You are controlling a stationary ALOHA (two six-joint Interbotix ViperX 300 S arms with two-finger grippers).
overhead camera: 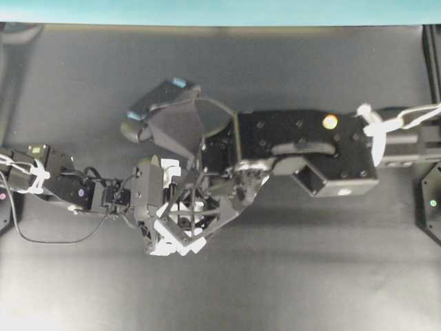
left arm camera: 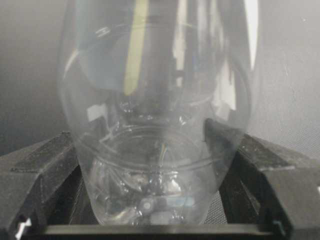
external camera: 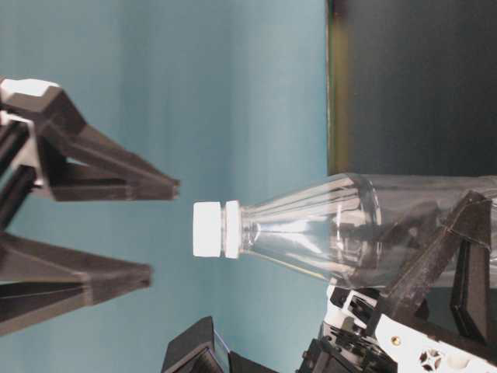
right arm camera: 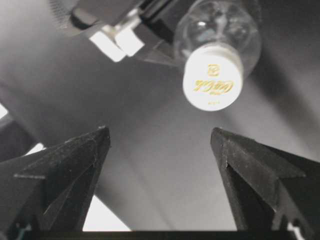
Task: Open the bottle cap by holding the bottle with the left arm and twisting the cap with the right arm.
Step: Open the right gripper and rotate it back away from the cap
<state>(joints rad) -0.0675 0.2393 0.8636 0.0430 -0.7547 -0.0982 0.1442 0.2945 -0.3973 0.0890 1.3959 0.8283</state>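
Now, step: bring the right arm's jaws over the cap
Bottle (external camera: 365, 229): clamped by its body in the left gripper (left arm camera: 150, 165), neck free
Cap (right arm camera: 213, 76): still on, off-centre beyond the right gripper (right arm camera: 160, 145)
Right jaws: wide apart, empty
Advice: centre on the cap, then close squarely before twisting

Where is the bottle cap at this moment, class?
In the table-level view the bottle cap sits left of centre on the bottle, just beyond the open right claw; the right wrist view shows it upper right, not yet between the fingers.
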